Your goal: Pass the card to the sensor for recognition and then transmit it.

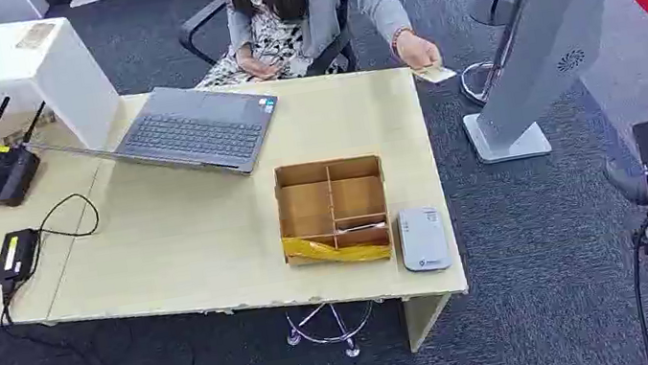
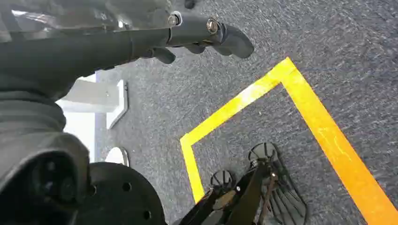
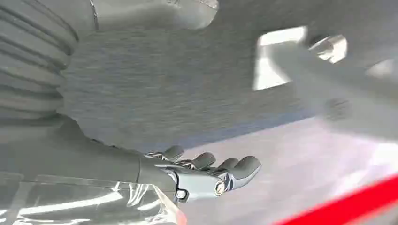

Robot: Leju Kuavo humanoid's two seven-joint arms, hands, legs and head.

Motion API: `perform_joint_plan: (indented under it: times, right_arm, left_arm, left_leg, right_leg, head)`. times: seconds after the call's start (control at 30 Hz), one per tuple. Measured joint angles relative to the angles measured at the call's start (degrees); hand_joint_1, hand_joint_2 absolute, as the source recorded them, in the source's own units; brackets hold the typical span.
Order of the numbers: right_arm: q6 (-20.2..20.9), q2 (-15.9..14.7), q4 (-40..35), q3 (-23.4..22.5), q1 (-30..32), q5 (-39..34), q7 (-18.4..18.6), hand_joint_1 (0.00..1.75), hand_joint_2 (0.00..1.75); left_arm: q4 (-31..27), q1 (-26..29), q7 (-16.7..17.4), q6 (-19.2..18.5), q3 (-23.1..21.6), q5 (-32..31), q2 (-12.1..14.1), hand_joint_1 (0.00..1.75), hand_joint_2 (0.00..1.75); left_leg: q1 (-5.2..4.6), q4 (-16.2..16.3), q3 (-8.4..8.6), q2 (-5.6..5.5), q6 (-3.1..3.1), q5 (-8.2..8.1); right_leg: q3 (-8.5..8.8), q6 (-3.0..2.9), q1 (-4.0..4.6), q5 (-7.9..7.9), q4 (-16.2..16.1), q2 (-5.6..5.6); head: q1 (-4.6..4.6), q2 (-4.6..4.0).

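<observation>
Upper right of the head view, a person's hand [image 1: 415,50] is holding the small pale flat card [image 1: 436,75] beyond the light wooden table [image 1: 195,250]; it is probably stiff, light, slippery (best pinched by its edges). Both robot hands are hanging empty: left hand [image 2: 187,35] and right hand [image 3: 206,173], fingers loosely extended.

Head view high above, facing down on the pale wooden worktop [image 1: 214,247], both wrist views close behind their hands, sharing dark grey carpet floor [image 2: 338,51].

The left hand [image 2: 202,35] hangs empty, fingers apart, above grey carpet [image 2: 328,42] with yellow tape [image 2: 324,126].
</observation>
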Motion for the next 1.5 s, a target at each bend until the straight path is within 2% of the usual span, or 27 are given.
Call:
perform_joint_plan:
  times: [0.17, 0.27, 0.47, 0.67, 1.03, 1.07, 1.1, 1.5]
  right_arm:
    - [-0.1, 1.2, -3.2, 4.6, -2.3, 1.0, 0.0, 0.00, 1.75]
    - [-1.4, 2.4, -4.7, 7.9, -3.5, 3.3, -0.3, 0.00, 1.75]
    - [-8.7, 6.9, -7.4, 18.4, -6.8, 12.1, 2.6, 0.00, 1.75]
    - [-14.9, 9.5, -8.0, 26.7, -7.2, 12.8, 3.6, 0.00, 1.75]
    - [-16.0, 11.3, -8.0, 34.9, -7.4, 11.8, 3.7, 0.00, 1.75]
    - [-16.0, 11.4, -8.0, 35.4, -7.4, 11.5, 3.6, 0.14, 1.75]
    - [-16.0, 11.4, -8.0, 35.7, -7.4, 11.0, 3.5, 1.75, 1.75]
    - [-17.1, 11.9, -8.0, 37.9, -7.4, 8.6, 1.8, 1.75, 1.75]
  left_arm:
    - [0.0, 0.0, 0.0, 0.0, 0.5, -0.5, 0.0, 0.00, 0.00]
    - [0.0, -0.1, 0.0, 0.0, 1.0, -0.6, 0.0, 0.00, 0.00]
    - [0.0, -0.7, 1.2, 0.0, 2.8, -1.1, 0.0, 0.00, 0.00]
    - [0.0, -0.7, 0.5, 0.0, 4.4, -2.4, -0.1, 0.00, 0.00]
    - [0.0, -0.6, 1.2, 0.0, 6.8, -4.0, -0.2, 0.00, 0.00]
    - [0.0, -0.6, 1.2, 0.0, 7.0, -4.3, -0.2, 0.00, 0.00]
    - [0.0, -0.6, 1.2, 0.0, 7.1, -4.5, -0.2, 0.00, 0.00]
    - [0.0, -0.6, 1.4, 0.0, 8.6, -6.1, -0.2, 0.00, 0.00]
  left_leg:
    - [0.00, 0.0, -0.12, -0.25, 0.00, 0.03]
    - [0.00, 0.0, -0.19, -0.24, 0.00, 0.03]
    - [0.09, 0.0, -0.10, -0.23, -0.07, 0.08]
    - [0.09, 0.0, -0.13, -0.30, -0.07, 0.08]
    - [0.09, 0.0, -0.12, -0.30, -0.07, 0.08]
    - [0.09, 0.0, -0.12, -0.30, -0.08, 0.08]
    - [0.09, 0.0, -0.12, -0.30, -0.08, 0.08]
    - [0.09, 0.0, -0.13, -0.30, -0.07, 0.08]
  right_leg:
    - [0.01, -0.01, 0.01, -0.01, 0.0, -0.26]
    - [-0.01, 0.00, 0.00, -0.01, 0.0, -0.19]
    - [-0.03, -0.01, 0.09, -0.01, 0.0, -0.18]
    - [-0.03, -0.03, 0.09, -0.02, 0.0, -0.26]
    - [-0.05, -0.03, 0.09, -0.02, 0.0, -0.26]
    - [-0.05, -0.03, 0.09, -0.02, 0.0, -0.26]
    - [-0.05, -0.03, 0.09, -0.02, 0.0, -0.26]
    - [-0.07, -0.03, 0.09, -0.02, 0.0, -0.25]
  head:
    - [0.02, 0.02]
    - [0.02, 0.00]
    - [0.02, 0.02]
    - [0.04, 0.00]
    - [0.02, 0.00]
    - [0.02, 0.00]
    - [0.02, 0.00]
    - [0.02, 0.00]
